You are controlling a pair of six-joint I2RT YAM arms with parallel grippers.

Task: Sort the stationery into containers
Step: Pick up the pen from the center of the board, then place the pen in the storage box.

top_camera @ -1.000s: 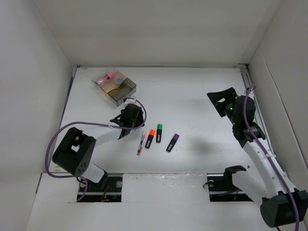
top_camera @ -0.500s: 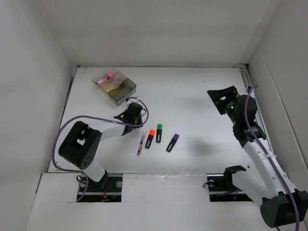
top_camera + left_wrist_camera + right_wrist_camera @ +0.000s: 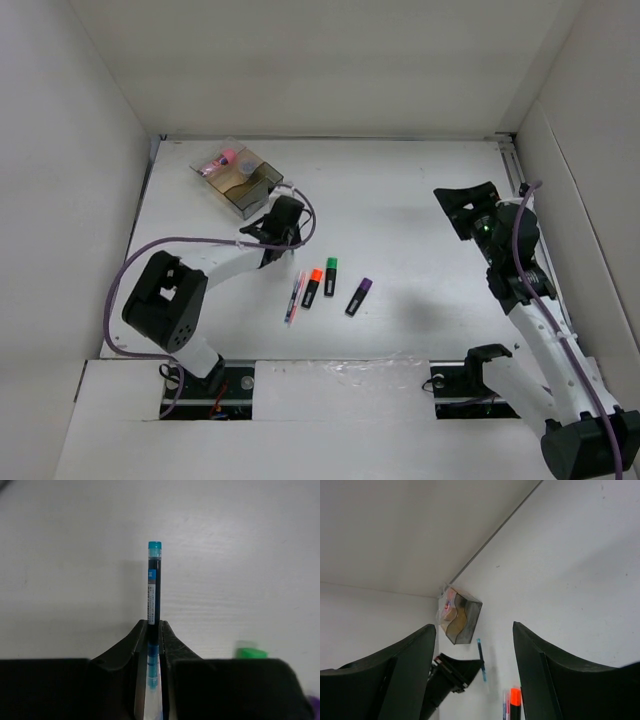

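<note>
Two tools in view. Left tool (image 3: 154, 630) is clamping the blue pen (image 3: 154, 587) by its lower barrel, teal cap pointing away from the wrist. I'm seeing it low over the worktop (image 3: 400, 200), just this side of the clear box (image 3: 262, 190); can't tell if the pen is touching the surface. Right tool (image 3: 462, 208) is hanging raised on the right, jaws spread, gripping nothing. Pink pen (image 3: 292, 298), orange highlighter (image 3: 312, 287), green highlighter (image 3: 330, 276) and purple highlighter (image 3: 358, 296) are lying side by side mid-worktop. Pink-topped bottle (image 3: 222, 159) is sitting in the box's far-left end.
</note>
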